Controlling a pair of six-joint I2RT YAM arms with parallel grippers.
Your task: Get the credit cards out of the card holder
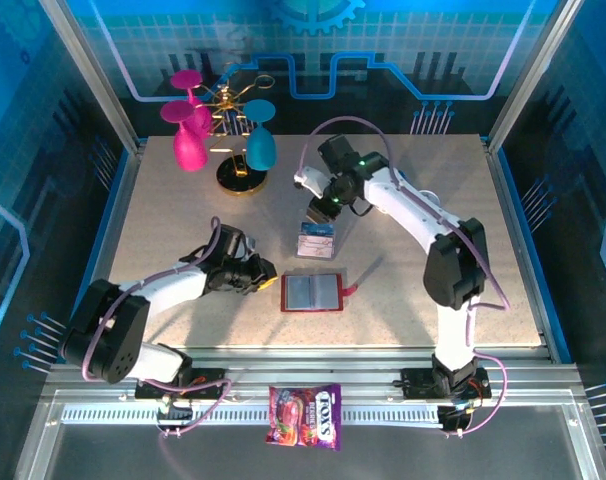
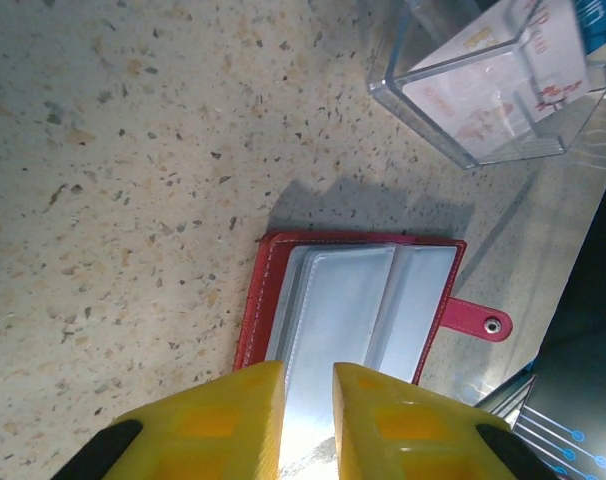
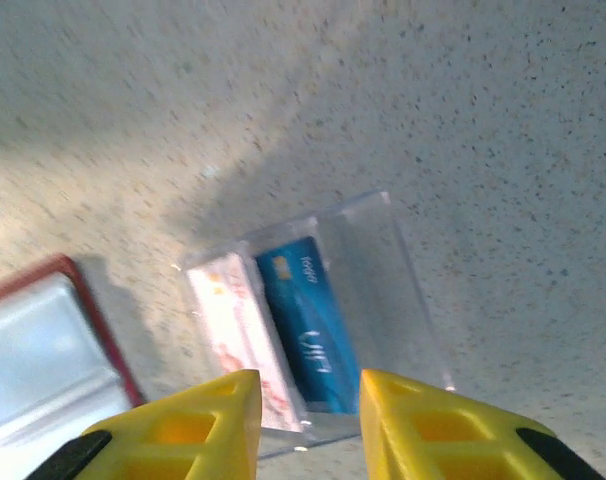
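Observation:
The red card holder (image 1: 311, 291) lies open and flat on the table, its greyish pockets (image 2: 353, 290) up and its snap tab (image 2: 483, 322) out to the right. My left gripper (image 2: 308, 368) sits just off its left end, jaws a narrow gap apart with nothing pinched between them. A clear plastic box (image 1: 316, 243) stands just behind the holder. In it stand two credit cards, a blue one (image 3: 308, 330) and a whitish-pink one (image 3: 238, 325). My right gripper (image 3: 308, 385) hovers open just above the box, holding nothing.
A gold stand (image 1: 238, 180) with pink (image 1: 188, 140) and teal (image 1: 260, 148) glasses is at the back left. A colourful candy bag (image 1: 304, 415) lies on the rail in front of the table. Bare tabletop stretches to the right of the holder.

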